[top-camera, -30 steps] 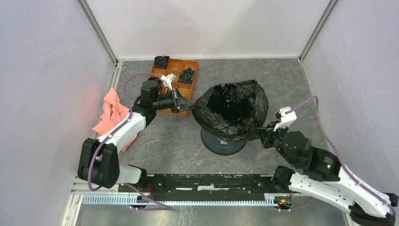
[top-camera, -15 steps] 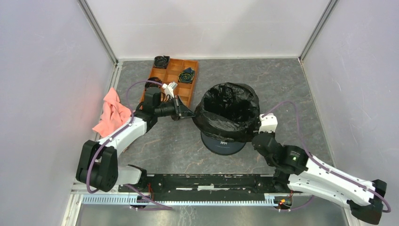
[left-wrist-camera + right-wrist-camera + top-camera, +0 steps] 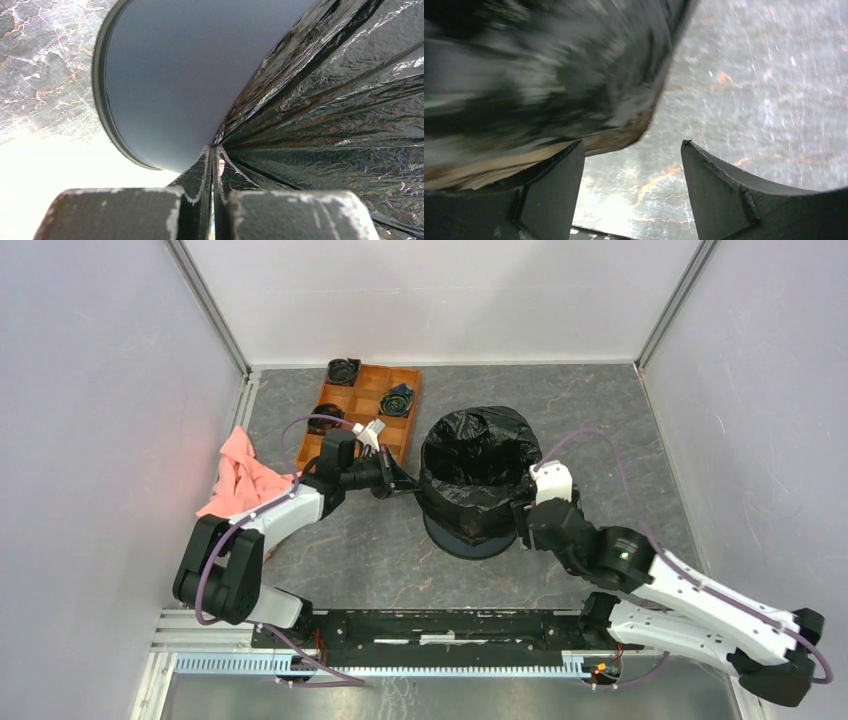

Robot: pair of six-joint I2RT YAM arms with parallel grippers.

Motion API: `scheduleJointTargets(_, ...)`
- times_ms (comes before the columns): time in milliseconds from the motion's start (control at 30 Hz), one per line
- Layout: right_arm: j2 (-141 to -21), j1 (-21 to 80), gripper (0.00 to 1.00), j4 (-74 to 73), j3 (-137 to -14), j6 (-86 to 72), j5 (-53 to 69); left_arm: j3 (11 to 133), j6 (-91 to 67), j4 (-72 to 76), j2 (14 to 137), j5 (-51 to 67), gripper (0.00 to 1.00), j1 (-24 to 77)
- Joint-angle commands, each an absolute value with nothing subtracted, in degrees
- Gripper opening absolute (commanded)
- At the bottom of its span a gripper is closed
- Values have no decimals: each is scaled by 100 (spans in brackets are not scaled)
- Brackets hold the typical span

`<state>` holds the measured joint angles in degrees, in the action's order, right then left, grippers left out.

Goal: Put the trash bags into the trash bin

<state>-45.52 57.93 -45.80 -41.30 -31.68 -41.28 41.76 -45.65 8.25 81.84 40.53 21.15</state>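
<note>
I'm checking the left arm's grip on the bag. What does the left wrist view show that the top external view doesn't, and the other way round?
Left wrist only: the left gripper shut on a pinch of the trash bag, pleats fanning from it beside the trash bin's bare wall. Top external only: the bag draped over the bin's mouth, the right gripper at its right side, the orange tray, the pink cloth. Both: bag, bin, left gripper, grey table.

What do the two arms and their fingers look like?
Both the left arm and the right arm have white shells between black joints, with a thin purple cable looping along each and a small white block at the wrist. The fingers are black and tapered, with scuffed pale edges.
</note>
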Motion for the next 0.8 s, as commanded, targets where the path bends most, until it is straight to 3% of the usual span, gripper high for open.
scheduleJointTargets(0,-4207,5827,79,-5311,-5418,-2158,-2746,4294,-4463,903,8124,3984,2,2169)
scheduleJointTargets(167,-4087,5827,88,-5618,-6235,-1761,-2881,4468,-4320,671,8125,3921,2,2170)
scheduleJointTargets(267,-4318,5820,94,-5091,-6498,-1468,-3158,4543,-4245,535,8112,3881,2,2169)
scheduleJointTargets(400,-5048,5584,95,-4052,-6918,-887,-3557,4530,-4250,449,8011,3860,2,2170)
scheduleJointTargets(567,-5833,3096,89,-2730,-7351,-698,-187,4470,-4296,414,7874,3832,2,2164)
scheduleJointTargets(667,-6588,3008,84,-2881,-7846,-432,484,4498,-4303,385,7780,3830,2,2175)
scheduleJointTargets(767,-7084,3051,71,-3297,-8068,-156,577,4518,-4227,331,7726,3783,2,2172)
